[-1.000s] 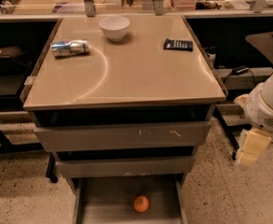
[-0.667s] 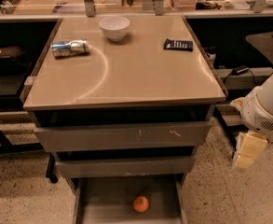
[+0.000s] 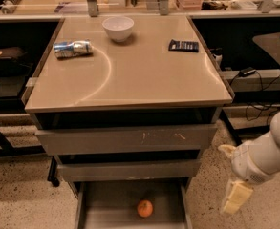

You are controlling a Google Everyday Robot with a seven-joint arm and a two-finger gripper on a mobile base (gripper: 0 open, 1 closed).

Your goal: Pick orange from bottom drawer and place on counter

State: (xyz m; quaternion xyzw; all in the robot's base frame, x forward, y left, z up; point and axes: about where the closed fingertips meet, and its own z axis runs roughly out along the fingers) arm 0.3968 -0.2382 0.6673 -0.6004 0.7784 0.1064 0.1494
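The orange (image 3: 145, 208) lies on the floor of the open bottom drawer (image 3: 106, 209), near its middle. The drawer is pulled out at the foot of the cabinet, below two shut grey drawers. The counter (image 3: 144, 75) is the beige top above them, with a faint arc mark. My gripper (image 3: 235, 197) hangs at the lower right, outside the cabinet, to the right of the bottom drawer and slightly above the level of the orange. It holds nothing that I can see.
On the counter stand a white bowl (image 3: 118, 28) at the back, a lying can (image 3: 72, 48) at the left and a dark remote-like object (image 3: 183, 45) at the right. A cluttered workbench (image 3: 130, 1) runs behind. Cables (image 3: 254, 104) hang at the right.
My arm and gripper have moved down and a little left, closer to the bottom drawer's right side. The orange and the counter items have not moved.
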